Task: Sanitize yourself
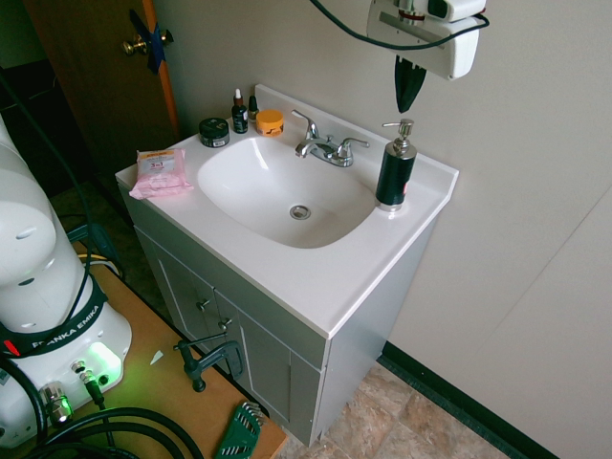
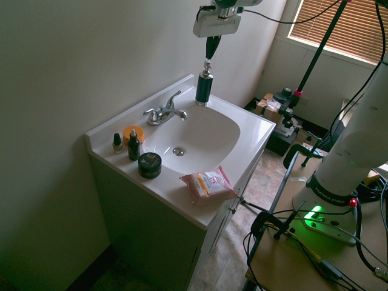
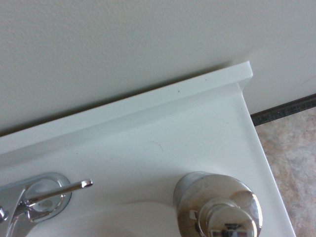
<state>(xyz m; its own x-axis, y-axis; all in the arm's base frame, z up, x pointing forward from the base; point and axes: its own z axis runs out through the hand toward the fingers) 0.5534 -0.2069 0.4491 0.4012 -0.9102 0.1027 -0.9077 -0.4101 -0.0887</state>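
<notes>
Gripper [image 1: 408, 98] fingers pressed together above the soap dispenser [image 1: 395, 168]; sink basin [image 1: 253, 201] holds nothing.

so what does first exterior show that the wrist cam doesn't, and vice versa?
Only the first exterior view: the tool, fingers closed together, hanging above the pump bottle; also the wipes pack, dark jar, dropper bottle, orange jar, sink drain and door.

Only the wrist view: the pump head straight from above, and the counter's end corner against the wall.

Both: pump bottle, faucet, white countertop, wall, tiled floor.
</notes>
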